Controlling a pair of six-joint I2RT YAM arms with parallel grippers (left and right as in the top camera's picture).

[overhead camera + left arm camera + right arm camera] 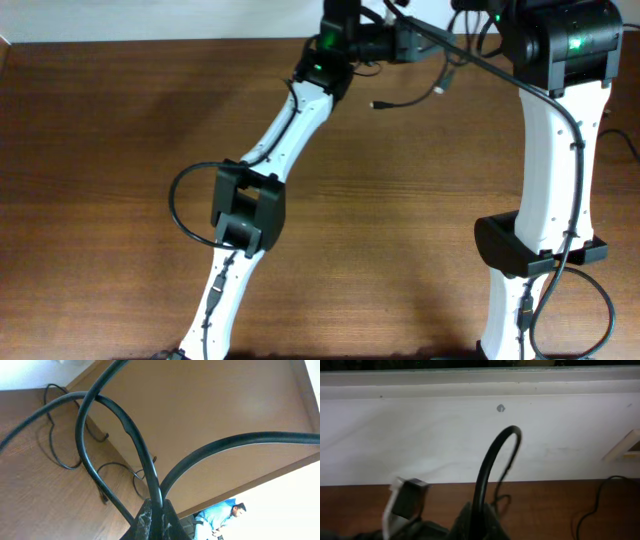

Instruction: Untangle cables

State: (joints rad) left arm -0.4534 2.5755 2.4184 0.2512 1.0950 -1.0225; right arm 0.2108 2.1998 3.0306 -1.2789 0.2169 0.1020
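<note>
We've got both arms reaching to the far edge of the table [120, 150], right by a white wall [420, 435], with a person [220, 516] in blue past the edge. From overhead the left gripper's fingers show, but the right's are out of view. No clue what the blurry grey block [406, 501] is. The left gripper [152, 521] is pinched tight on the cables [250, 437], glossy black loops arcing up. The right gripper [476, 522] is clamped on one arched strand. Thinner loops lie on the wood.
</note>
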